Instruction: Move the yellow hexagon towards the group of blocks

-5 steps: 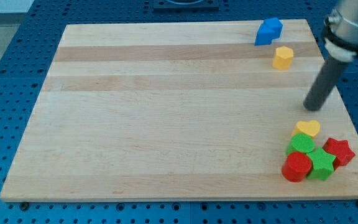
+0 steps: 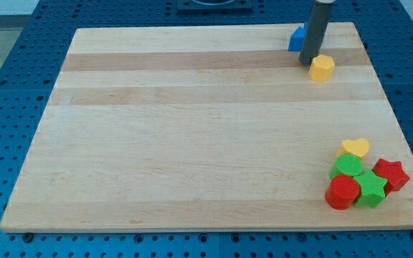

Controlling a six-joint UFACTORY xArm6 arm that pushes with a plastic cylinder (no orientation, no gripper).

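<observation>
The yellow hexagon (image 2: 322, 68) lies near the view's top right of the wooden board. My tip (image 2: 307, 62) is just left of it, touching or nearly touching its upper left side. The rod hides most of a blue block (image 2: 296, 40) behind it. The group of blocks sits at the view's bottom right: a yellow heart (image 2: 355, 148), a green block (image 2: 348, 166), a green star (image 2: 371, 188), a red cylinder (image 2: 343, 192) and a red star (image 2: 391, 174).
The wooden board (image 2: 192, 129) rests on a blue perforated table. Its right edge runs close to the red star and its bottom edge is just below the group.
My rod has moved from the right side of the board up and left to beside the yellow hexagon. The hexagon has shifted slightly left and down. The blue block is now mostly hidden.
</observation>
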